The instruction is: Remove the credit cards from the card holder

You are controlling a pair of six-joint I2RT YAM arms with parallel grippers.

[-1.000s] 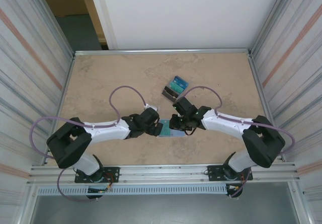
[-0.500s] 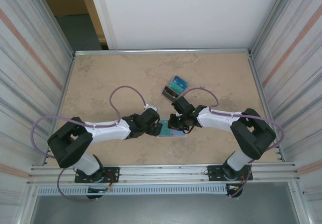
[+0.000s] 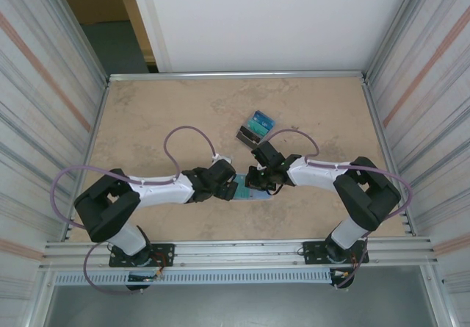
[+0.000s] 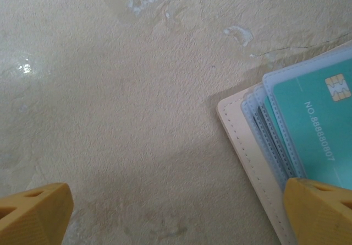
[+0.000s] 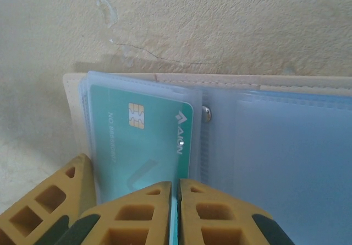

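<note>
Right hand (image 5: 177,187) apparently pinches the teal credit card (image 5: 148,146), its long axis running toward the hand.

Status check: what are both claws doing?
Left gripper open, straddling edge of card holder. Right gripper shut on teal card, in its sleeve. Nothing blocking.

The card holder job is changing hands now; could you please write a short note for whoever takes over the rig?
Left gripper: open, one finger over the open card holder's corner.
Right gripper: shut on the teal card's edge, card in its sleeve.
Done: several cards piled on the table beyond the holder.
Left: pull this teal card out; check the other sleeves, which I cannot see into.
</note>
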